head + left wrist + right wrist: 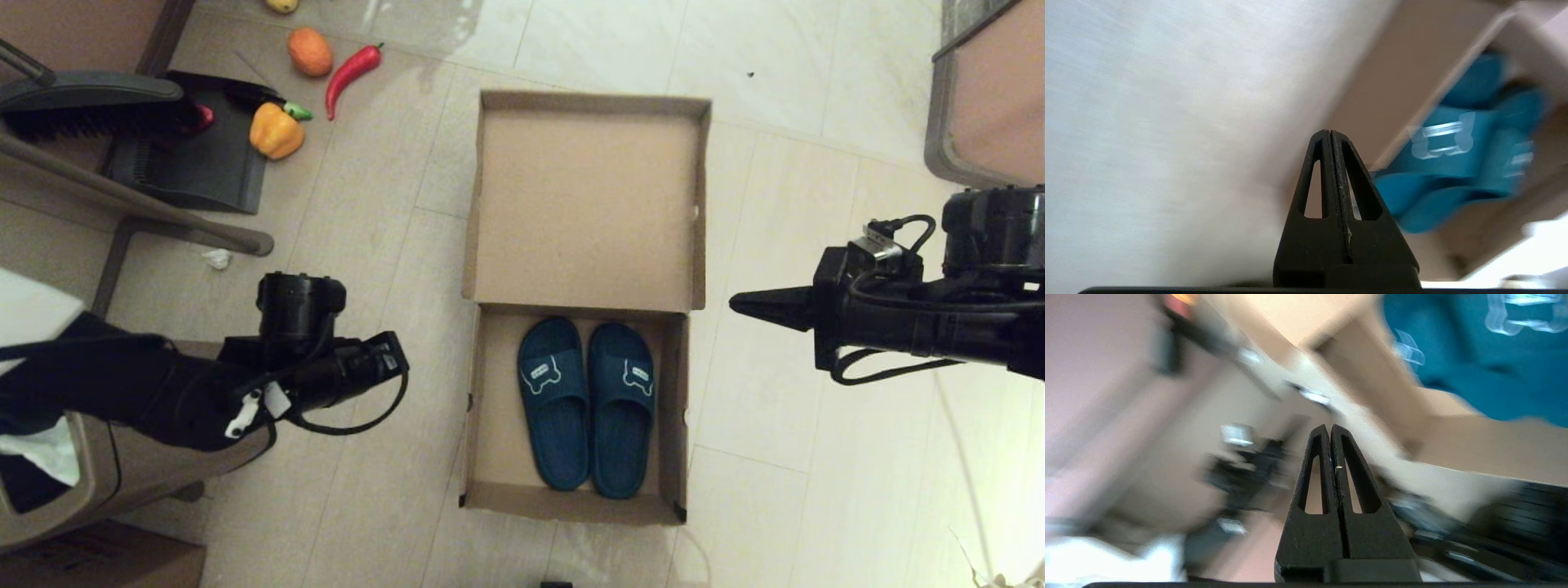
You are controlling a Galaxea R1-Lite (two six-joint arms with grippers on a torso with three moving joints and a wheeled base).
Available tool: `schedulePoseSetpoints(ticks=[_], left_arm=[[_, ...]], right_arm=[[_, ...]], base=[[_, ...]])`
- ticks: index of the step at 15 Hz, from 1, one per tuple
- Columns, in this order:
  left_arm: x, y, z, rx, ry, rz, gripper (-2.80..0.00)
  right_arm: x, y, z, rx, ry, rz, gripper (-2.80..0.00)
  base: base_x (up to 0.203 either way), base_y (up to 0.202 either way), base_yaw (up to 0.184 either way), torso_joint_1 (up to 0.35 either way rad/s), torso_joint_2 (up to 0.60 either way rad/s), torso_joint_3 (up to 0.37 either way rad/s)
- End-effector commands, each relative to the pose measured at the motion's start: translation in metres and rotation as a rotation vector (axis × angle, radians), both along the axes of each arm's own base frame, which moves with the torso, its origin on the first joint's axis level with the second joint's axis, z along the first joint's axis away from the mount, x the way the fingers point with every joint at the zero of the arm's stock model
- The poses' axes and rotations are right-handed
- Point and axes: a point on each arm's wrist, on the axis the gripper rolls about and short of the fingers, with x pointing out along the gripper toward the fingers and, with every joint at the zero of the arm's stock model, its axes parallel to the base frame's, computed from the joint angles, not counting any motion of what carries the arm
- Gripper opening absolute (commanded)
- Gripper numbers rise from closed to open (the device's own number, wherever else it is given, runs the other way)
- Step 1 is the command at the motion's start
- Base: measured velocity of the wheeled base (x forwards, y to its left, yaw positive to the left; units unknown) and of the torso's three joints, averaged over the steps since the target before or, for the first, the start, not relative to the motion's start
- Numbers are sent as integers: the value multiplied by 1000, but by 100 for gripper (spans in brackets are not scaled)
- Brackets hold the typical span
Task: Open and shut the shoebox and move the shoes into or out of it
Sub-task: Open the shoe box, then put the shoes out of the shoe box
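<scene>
The shoebox (490, 408) sits open on the tiled floor, its lid (584, 204) folded back flat behind it. Both teal shoes (555, 400) (624, 408) lie side by side inside, toes away from me, emblems up. My right gripper (735, 304) is shut and empty, hovering just right of the box at the hinge line, pointing at it. My left arm (310, 367) hangs left of the box. In the left wrist view the left gripper (1329, 132) is shut and empty over bare floor, with the box wall (1384, 94) and shoes (1457, 163) beside it. The right wrist view shows the shoes (1474, 355).
A brown bin (98, 474) stands under my left arm, with a cardboard carton (98, 563) below it. A dustpan (196, 155), brush (90, 106), yellow pepper (276, 131), orange (309, 51) and red chili (349, 72) lie at back left. Furniture (988, 98) stands at back right.
</scene>
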Motion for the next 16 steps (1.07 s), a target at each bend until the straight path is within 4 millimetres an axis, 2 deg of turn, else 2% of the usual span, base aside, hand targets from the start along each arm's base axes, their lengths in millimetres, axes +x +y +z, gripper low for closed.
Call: schedulePoseSetpoints(ticks=[1, 4, 6, 9, 12, 14, 16], left_arm=[[-12, 16, 3, 53, -23, 9, -280], [-37, 39, -12, 107, -23, 9, -280], [-53, 48, -23, 108, -34, 17, -280], [-64, 56, -17, 100, -89, 39, -280], [-65, 61, -15, 98, -96, 58, -280], [-64, 61, -15, 100, -94, 60, -280], [-62, 62, -13, 100, -105, 63, -280]], right_arm=[[-12, 11, -4, -178, -77, 52, -280], [-26, 42, -45, -718, -153, 82, -280], [-33, 74, -79, -865, -90, 185, -280], [-18, 106, -120, -994, -33, 207, -280], [15, 142, -163, -1121, -78, 55, -280], [33, 166, -173, -1141, -143, -45, -280], [42, 183, -182, -1139, -169, -62, -280]], base=[[0, 0, 0, 0, 0, 0], [0, 0, 0, 0, 0, 0], [0, 0, 0, 0, 0, 0], [0, 0, 0, 0, 0, 0], [0, 0, 0, 0, 0, 0], [0, 0, 0, 0, 0, 0], [0, 0, 0, 0, 0, 0]])
